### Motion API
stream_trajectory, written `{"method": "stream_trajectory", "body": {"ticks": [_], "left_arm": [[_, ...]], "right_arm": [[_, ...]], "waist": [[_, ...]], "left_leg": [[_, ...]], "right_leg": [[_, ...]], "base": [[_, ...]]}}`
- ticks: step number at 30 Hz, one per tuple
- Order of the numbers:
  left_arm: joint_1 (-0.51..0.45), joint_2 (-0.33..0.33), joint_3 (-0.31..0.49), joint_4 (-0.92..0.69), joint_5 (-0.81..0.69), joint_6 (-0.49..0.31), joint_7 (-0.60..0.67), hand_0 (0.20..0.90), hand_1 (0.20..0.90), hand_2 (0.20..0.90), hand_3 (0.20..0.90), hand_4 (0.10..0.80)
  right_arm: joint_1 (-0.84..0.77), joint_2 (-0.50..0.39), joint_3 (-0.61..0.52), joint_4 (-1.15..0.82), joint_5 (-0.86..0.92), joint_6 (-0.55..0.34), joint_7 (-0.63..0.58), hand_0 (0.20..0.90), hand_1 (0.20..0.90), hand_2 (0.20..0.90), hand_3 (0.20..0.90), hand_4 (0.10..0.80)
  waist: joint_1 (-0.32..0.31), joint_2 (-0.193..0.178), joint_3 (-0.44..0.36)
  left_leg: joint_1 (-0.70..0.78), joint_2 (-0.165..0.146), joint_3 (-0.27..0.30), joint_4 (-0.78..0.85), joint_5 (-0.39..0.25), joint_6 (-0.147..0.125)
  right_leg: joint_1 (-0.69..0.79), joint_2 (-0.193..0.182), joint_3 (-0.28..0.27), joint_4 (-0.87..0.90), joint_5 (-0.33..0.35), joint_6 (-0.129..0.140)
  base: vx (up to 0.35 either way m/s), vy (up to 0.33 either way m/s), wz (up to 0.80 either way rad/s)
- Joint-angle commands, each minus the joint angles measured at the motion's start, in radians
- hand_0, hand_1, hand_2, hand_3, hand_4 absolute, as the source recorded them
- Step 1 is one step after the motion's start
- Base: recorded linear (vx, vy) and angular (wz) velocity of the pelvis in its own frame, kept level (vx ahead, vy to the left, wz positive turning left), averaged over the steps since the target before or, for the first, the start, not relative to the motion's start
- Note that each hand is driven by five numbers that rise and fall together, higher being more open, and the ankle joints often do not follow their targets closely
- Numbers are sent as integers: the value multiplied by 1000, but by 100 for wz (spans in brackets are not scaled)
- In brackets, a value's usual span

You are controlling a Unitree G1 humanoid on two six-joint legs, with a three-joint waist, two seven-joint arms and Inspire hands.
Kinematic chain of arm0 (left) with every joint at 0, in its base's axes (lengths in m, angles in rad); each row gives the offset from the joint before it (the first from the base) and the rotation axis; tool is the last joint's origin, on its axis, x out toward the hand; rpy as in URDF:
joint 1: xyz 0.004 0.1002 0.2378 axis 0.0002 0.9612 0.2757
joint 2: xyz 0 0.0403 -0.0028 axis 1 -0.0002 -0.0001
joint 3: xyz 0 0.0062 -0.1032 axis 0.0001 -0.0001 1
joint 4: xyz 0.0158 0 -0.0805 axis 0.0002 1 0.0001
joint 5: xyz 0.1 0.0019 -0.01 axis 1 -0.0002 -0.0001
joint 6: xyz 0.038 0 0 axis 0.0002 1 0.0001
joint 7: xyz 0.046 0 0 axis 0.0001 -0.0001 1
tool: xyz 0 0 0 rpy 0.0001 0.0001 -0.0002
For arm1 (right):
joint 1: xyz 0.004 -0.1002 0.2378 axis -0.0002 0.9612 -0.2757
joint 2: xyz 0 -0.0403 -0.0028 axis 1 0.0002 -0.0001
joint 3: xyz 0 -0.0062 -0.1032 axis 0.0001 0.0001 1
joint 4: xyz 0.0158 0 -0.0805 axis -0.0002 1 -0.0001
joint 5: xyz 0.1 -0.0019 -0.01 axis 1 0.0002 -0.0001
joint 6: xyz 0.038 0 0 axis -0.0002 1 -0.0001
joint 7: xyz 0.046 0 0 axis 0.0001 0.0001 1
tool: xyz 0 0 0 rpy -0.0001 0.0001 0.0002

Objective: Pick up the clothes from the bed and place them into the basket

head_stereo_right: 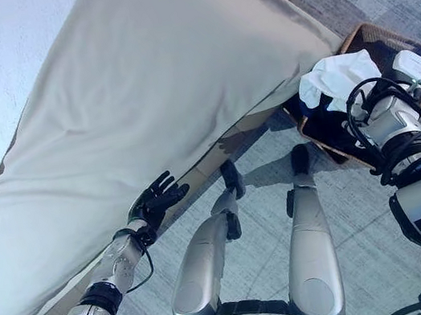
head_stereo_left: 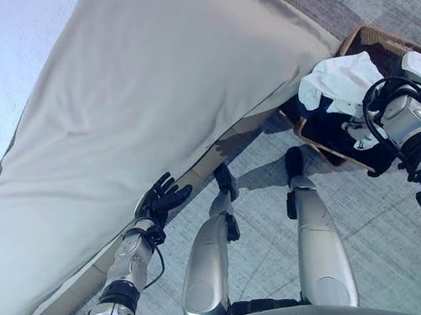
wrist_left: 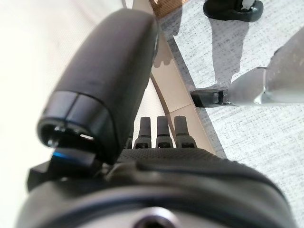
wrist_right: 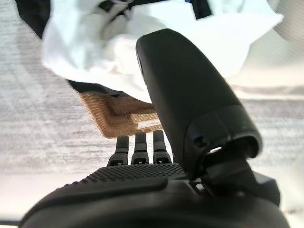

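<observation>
white cloth [head_stereo_left: 337, 80] lies in basket [head_stereo_left: 382, 37]; right hand [wrist_right: 142, 147] fingers straight

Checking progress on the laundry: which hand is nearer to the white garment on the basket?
Right. The right hand hovers over the white garment at the basket, fingers straight. The left hand is far off, open by the bed's edge.

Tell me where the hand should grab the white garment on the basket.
Grip the white garment at its bunched, raised folds near the basket edge, probably from above: the cloth mounds up there over dark clothes, and the right hand sits beside it.
</observation>
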Motion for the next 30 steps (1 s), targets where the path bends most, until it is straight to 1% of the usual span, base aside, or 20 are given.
{"method": "stream_trajectory", "body": {"ticks": [1, 2, 3, 4, 6, 7, 9, 12, 13, 15, 16, 17, 19, 20, 25, 27, 28, 30], "left_arm": [[67, 35, -9, -14, -16, -27, 10, 900, 900, 900, 900, 800], [74, 37, -2, -2, -14, -24, 10, 900, 900, 900, 900, 800], [86, 42, 18, 12, 5, -10, 16, 900, 900, 900, 900, 800], [95, 45, 32, 26, 15, -3, 22, 900, 900, 900, 900, 800], [110, 47, 49, 48, 20, 3, 27, 900, 900, 900, 900, 800], [122, 43, 58, 57, 31, 4, 29, 900, 900, 900, 900, 800], [161, 32, 87, 78, 71, 11, 40, 900, 900, 900, 900, 800], [217, -6, 135, 131, 124, 18, 64, 900, 900, 900, 900, 800], [231, -17, 146, 146, 146, 22, 70, 900, 900, 900, 900, 800], [248, -35, 158, 183, 201, 28, 77, 900, 900, 900, 900, 800], [253, -42, 159, 204, 216, 28, 78, 900, 900, 900, 900, 800], [258, -47, 159, 218, 225, 28, 78, 900, 900, 900, 900, 800], [260, -53, 164, 245, 236, 29, 79, 900, 900, 900, 900, 800], [260, -55, 167, 259, 243, 31, 80, 900, 900, 900, 900, 800], [259, -60, 172, 325, 264, 21, 66, 900, 900, 900, 900, 800], [253, -57, 169, 366, 330, 7, 49, 900, 900, 900, 900, 800], [251, -56, 165, 375, 348, 3, 45, 900, 900, 900, 900, 800], [246, -58, 146, 399, 407, -4, 34, 900, 900, 900, 900, 800]], "right_arm": [[52, -81, -92, -32, 63, -66, -125, 900, 900, 900, 900, 800], [102, -62, -121, -43, 81, -90, -146, 900, 900, 900, 900, 800], [197, -27, -174, -79, 141, -121, -193, 900, 900, 900, 900, 800], [265, 6, -206, -106, 165, -139, -221, 900, 900, 900, 900, 800], [348, 51, -240, -143, 210, -183, -268, 900, 900, 900, 900, 800], [392, 70, -258, -159, 216, -210, -272, 900, 900, 900, 900, 800], [505, 129, -305, -222, 257, -304, -293, 900, 900, 900, 900, 800], [635, 241, -364, -309, 306, -442, -276, 900, 900, 900, 900, 800], [666, 275, -367, -327, 334, -478, -267, 900, 900, 900, 900, 800], [711, 341, -367, -339, 379, -546, -210, 900, 900, 900, 900, 800], [728, 371, -362, -339, 420, -568, -164, 900, 900, 900, 900, 800], [740, 396, -354, -333, 411, -583, -131, 900, 900, 900, 900, 800], [758, 432, -331, -308, 431, -586, -64, 900, 900, 900, 900, 800], [765, 444, -321, -283, 400, -581, -33, 900, 900, 900, 900, 800], [780, 475, -237, -109, 292, -510, 151, 900, 900, 900, 900, 800], [775, 494, -196, 27, 258, -477, 242, 900, 900, 900, 900, 800], [771, 498, -190, 53, 255, -475, 250, 900, 900, 900, 900, 800], [759, 509, -181, 138, 265, -426, 290, 900, 900, 900, 900, 800]], "waist": [[-36, 34, -3], [-39, 19, -19], [-41, -14, -50], [-40, -40, -75], [-39, -70, -106], [-38, -83, -123], [-34, -120, -174], [-37, -159, -259], [-37, -166, -284], [-35, -175, -335], [-34, -178, -356], [-31, -180, -369], [-25, -183, -391], [-20, -184, -401], [6, -188, -429], [24, -191, -437], [27, -191, -437], [35, -190, -438]], "left_leg": [[55, -7, -42, 32, -89, -15], [77, 0, -36, 17, -91, -17], [122, 9, -30, -8, -96, -18], [153, 15, -25, -24, -101, -20], [195, 20, -22, -48, -105, -22], [213, 21, -23, -55, -108, -22], [264, 23, -22, -72, -118, -22], [331, 19, -15, -72, -145, -16], [350, 17, -14, -68, -156, -12], [384, 13, -13, -67, -170, -5], [401, 11, -14, -68, -178, -3], [417, 8, -16, -71, -184, -1], [441, 4, -23, -75, -193, 5], [453, 2, -26, -77, -198, 7], [487, -11, -59, -85, -206, 21], [496, -18, -73, -91, -205, 26], [497, -19, -75, -92, -205, 27], [503, -22, -80, -97, -204, 28]], "right_leg": [[118, 60, -96, -36, -83, -44], [144, 64, -97, -58, -76, -41], [201, 68, -101, -107, -59, -32], [245, 69, -111, -141, -47, -24], [302, 73, -122, -187, -32, -15], [327, 75, -125, -207, -27, -11], [396, 81, -127, -259, -10, -1], [478, 88, -121, -314, 7, 11], [501, 88, -119, -326, 10, 13], [541, 90, -117, -345, 12, 14], [558, 90, -118, -347, 9, 15], [576, 89, -122, -349, 4, 15], [599, 87, -132, -341, -10, 15], [611, 85, -138, -337, -18, 15], [657, 83, -160, -326, -46, 8], [672, 82, -173, -329, -49, 7], [675, 82, -176, -330, -49, 6], [683, 82, -184, -338, -47, 6]], "base": [[85, 71, 21], [123, 22, 24], [171, 0, 25], [191, -27, 16], [149, -19, 14], [151, 6, 20], [213, 34, 14], [255, 106, -4], [283, 149, -4], [224, 143, 1], [174, 134, 3], [121, 138, 3], [84, 118, 4], [72, 101, 9], [39, 80, 24], [14, 36, 23], [4, 17, 12], [5, 21, 13]]}}
